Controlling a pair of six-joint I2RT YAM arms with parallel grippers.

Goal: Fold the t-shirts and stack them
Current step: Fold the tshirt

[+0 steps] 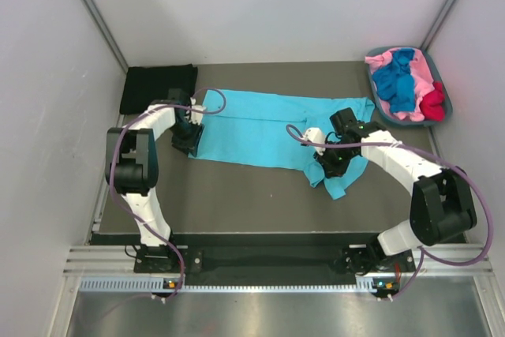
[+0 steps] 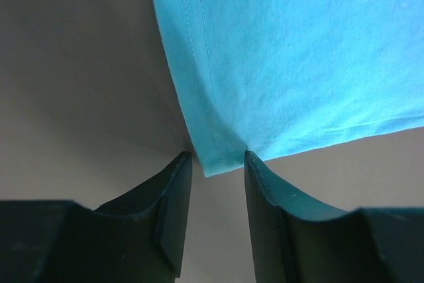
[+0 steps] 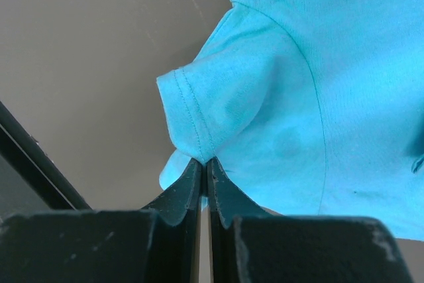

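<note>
Our right gripper pinches the sleeve of the limp, lightweight turquoise shirt; our left gripper gapes around its hem corner, where we judge it best to grab.

Left fingers stand parted (right fingers pinched tightly together).

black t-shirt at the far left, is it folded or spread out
Folded: the black t-shirt lies as a compact rectangle, with no sleeves sticking out.

Grey-blue plastic tub, far right corner of table. Dark grey-brown table. White enclosure walls. Slotted aluminium rail, near edge.
</note>
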